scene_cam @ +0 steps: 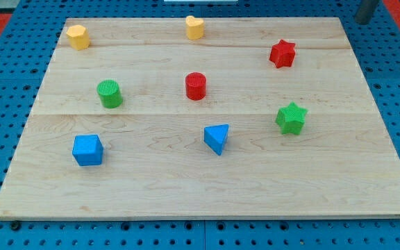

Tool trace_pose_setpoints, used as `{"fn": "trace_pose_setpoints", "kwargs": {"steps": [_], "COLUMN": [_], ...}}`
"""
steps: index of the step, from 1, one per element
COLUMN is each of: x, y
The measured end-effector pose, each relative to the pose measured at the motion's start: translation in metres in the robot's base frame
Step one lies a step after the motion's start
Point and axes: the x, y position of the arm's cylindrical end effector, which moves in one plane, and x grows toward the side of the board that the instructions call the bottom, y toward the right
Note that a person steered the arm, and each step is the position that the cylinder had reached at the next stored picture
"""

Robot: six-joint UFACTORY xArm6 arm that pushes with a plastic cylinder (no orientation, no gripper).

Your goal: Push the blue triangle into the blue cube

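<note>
The blue triangle (217, 137) lies on the wooden board (200, 187), a little right of centre toward the view's bottom. The blue cube (87, 150) sits far to its left, near the board's lower left. My tip (362, 21) shows as a dark rod at the view's top right, just past the board's top right corner. It is far from both blue blocks and touches no block.
A red cylinder (196, 86) stands above the triangle. A green cylinder (109, 94) is above the cube. A green star (291, 118) and a red star (282, 53) are on the right. A yellow hexagon (78, 37) and a yellow heart-like block (194, 27) sit along the top edge.
</note>
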Motion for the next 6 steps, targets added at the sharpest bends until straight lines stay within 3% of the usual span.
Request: {"fn": "trace_pose_setpoints", "kwargs": {"steps": [1,2,3,5,6], "x": [0.0,0.061,0.128,0.125,0.058], "y": [0.0,-0.024,-0.091,-0.092,-0.164]}}
